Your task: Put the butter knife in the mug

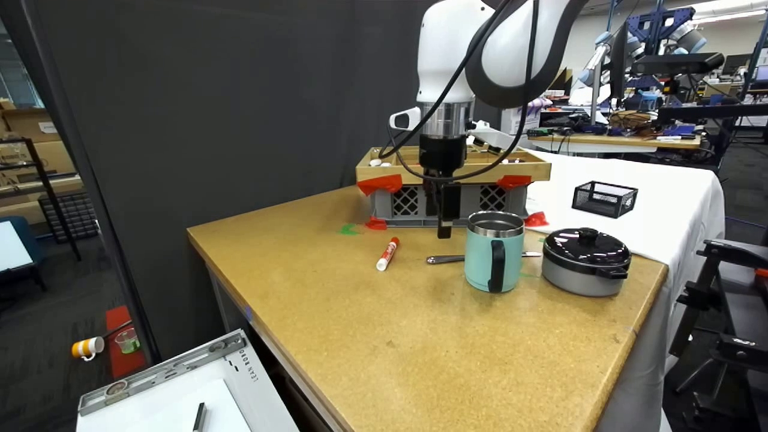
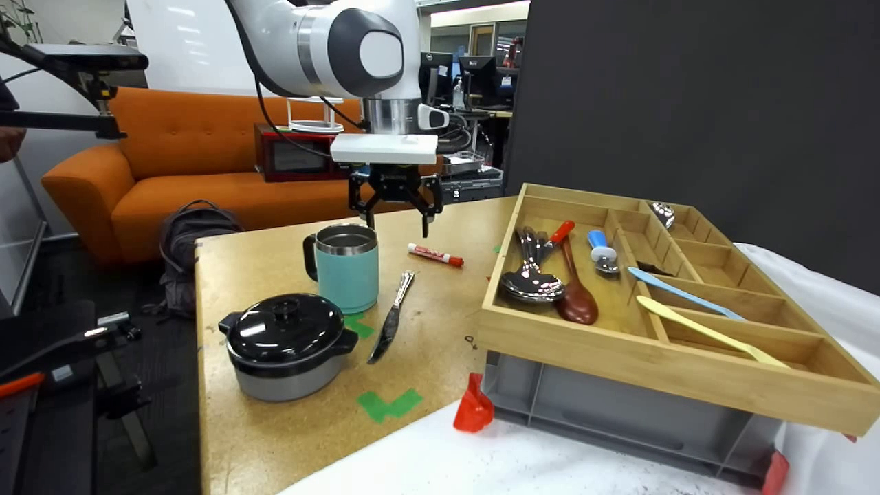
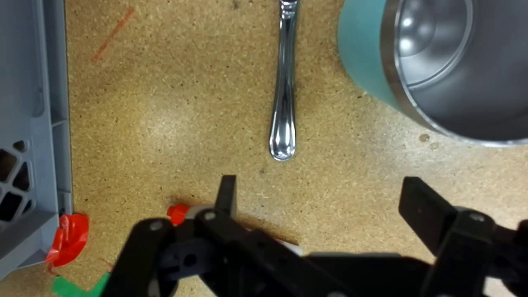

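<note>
Silver butter knife (image 3: pixel 284 90) lay flat, left of the teal mug (image 3: pixel 371 53) in the wrist view, gripper (image 3: pixel 319 185) short of the handle with fingers spread; advancing that wide, the mug-side finger looked liable to knock the mug.

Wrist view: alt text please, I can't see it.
A butter knife lies handle toward the open, empty gripper. At upper right, a teal mug; at left, a grey crate; a red-tipped marker, partly hidden by the gripper.
</note>
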You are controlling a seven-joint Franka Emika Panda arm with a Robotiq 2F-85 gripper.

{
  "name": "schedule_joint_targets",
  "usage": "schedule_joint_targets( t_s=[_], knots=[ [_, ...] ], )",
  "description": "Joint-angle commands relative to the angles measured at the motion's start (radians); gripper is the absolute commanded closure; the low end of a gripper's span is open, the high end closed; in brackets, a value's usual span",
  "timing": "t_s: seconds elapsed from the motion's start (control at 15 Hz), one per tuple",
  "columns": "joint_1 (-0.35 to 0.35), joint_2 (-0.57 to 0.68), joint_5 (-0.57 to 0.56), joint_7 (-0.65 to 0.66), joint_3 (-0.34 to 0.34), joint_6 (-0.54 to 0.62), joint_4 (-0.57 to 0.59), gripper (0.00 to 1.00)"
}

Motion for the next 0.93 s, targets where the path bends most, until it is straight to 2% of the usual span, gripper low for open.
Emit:
schedule_joint_targets(
  t_s=[0.0,0.27,0.4,0.47,0.87],
  knots=[
    [0.044,0.030,-0.082,0.085,-0.037,-0.036,0.048,0.00],
    [0.061,0.078,-0.138,0.122,-0.057,-0.083,0.096,0.00],
    [0.033,0.091,-0.120,0.063,-0.025,-0.132,0.120,0.00],
    [0.036,0.079,-0.122,0.096,-0.033,-0.075,0.082,0.00],
    [0.036,0.087,-0.122,0.085,-0.028,-0.111,0.106,0.00]
  ],
)
